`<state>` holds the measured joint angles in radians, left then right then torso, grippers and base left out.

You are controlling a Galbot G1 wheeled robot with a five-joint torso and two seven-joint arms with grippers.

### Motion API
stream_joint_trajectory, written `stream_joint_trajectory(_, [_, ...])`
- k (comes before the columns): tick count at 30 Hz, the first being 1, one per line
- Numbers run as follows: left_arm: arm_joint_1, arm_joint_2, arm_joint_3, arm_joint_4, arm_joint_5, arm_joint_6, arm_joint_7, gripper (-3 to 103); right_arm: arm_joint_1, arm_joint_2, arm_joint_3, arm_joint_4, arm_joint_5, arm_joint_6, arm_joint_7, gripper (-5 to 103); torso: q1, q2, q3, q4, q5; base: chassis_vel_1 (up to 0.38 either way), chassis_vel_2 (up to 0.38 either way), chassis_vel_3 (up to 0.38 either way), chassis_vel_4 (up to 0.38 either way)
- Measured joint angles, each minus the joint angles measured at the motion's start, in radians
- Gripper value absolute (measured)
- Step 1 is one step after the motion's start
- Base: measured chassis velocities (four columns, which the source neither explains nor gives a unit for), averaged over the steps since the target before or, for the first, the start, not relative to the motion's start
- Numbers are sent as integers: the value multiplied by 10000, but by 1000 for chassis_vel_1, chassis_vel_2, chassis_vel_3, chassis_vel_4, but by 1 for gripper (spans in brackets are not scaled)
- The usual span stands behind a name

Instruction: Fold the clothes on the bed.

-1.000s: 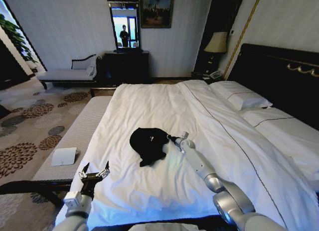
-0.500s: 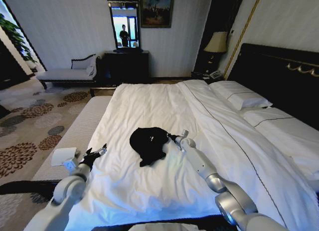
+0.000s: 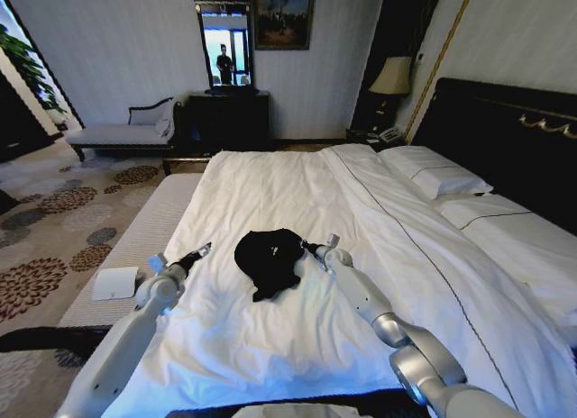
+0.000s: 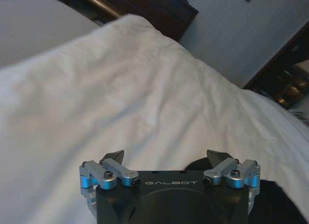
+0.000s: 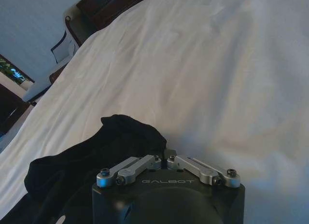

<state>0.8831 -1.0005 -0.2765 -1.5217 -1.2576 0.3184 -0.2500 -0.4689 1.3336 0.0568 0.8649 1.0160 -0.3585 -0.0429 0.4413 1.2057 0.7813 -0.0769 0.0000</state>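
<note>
Meanwhile right pincer (image 5: pixel 166 160) pinches T-shirt (image 5: pixel 96 151); left pincer (image 4: pixel 166 156) gapes.

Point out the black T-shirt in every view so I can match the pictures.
Head view: black T-shirt crumpled mid-bed, between the two hands.
Left wrist view: a dark patch past the open left hand.
Right wrist view: the bunched shirt at the shut right hand.
Shared landmark: the white duvet under it.
</note>
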Motion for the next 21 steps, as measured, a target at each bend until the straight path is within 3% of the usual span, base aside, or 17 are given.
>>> stream_joint_trajectory(6, [-1154,-551,694,1287,-635,71,-3,93,20,6,-84,-57,-4,-16,107,0,2,0,0,-4,2,0,0,0,0])
stream_joint_trajectory(8, [-1448,-738,906,1796,-704,82,5,85,20,0,-96,-66,-5,-19,133,0,2,0,1,-3,-1,0,0,0,0])
stream_joint_trajectory(12, [-1657,-993,931,2506,-688,85,-108,89,20,-11,-94,-94,-8,-23,144,0,-1,-1,0,-2,-1,0,0,0,0])
stream_joint_trajectory(15, [-1721,-1181,802,2901,-712,85,-140,99,1,-83,-86,-84,-7,-24,150,0,-2,0,-1,1,1,0,0,0,0])
stream_joint_trajectory(21, [-1787,-1286,959,2968,-674,83,5,100,50,-110,-85,-142,-3,-24,150,0,-2,0,-1,-2,1,0,0,0,0])
